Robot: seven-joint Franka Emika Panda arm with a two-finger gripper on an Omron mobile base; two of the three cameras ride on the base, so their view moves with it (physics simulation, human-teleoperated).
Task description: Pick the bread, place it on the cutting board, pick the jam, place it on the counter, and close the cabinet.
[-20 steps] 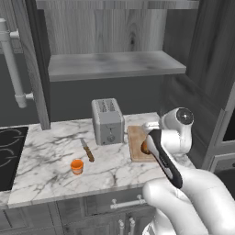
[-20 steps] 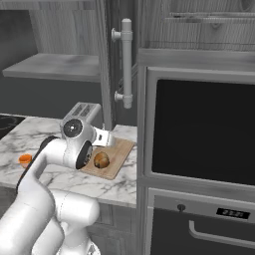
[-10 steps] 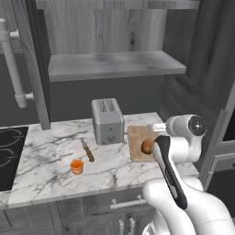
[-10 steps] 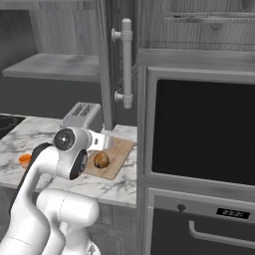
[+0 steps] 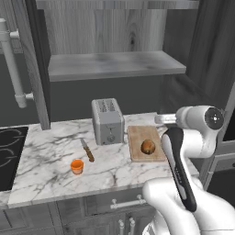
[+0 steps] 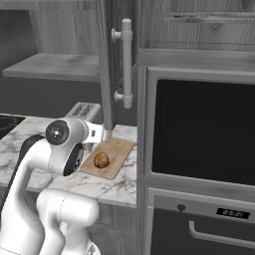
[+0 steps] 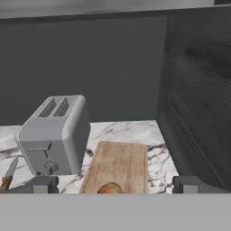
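Note:
The bread lies on the cutting board at the right end of the counter. In the hand view the bread peeks up at the bottom edge of the cutting board. My gripper hangs open and empty high above the counter, drawn back in front of the board, its fingertips wide apart. The jam stands on the marble near the front edge, far left of the gripper. The cabinet stands open, its doors swung out and its shelf bare.
A grey toaster stands left of the board. A knife lies between toaster and jam. A black cooktop sits at the far left. A built-in oven fills the wall to the right, next to the open door's handle.
My arm's wrist has swung to the right in the left base view, with the hand drawing back and up, away from the board. Bread, jam and cabinet doors have not moved.

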